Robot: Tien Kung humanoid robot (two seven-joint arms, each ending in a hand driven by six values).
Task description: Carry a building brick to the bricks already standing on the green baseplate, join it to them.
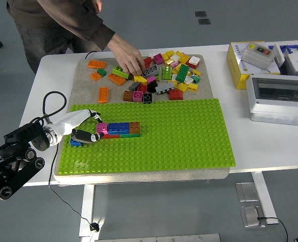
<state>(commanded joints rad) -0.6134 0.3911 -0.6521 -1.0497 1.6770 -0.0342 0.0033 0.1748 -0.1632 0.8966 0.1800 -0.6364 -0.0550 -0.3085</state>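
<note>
head view | left hand (86, 129) at baseplate (189, 141) left edge

You have bright, even overhead lighting with only soft shadows under the white table (270, 146), no strong glare, sharp focus throughout, and slight motion blur on the person's hand (130, 58).

The green baseplate (179, 133) is studded plastic with a slight sheen, lying on a matt, rough-looking beige mat (85, 83). Behind the baseplate, the loose bricks (161, 75) are glossy plastic. The table (239, 96) is smooth white.
</note>
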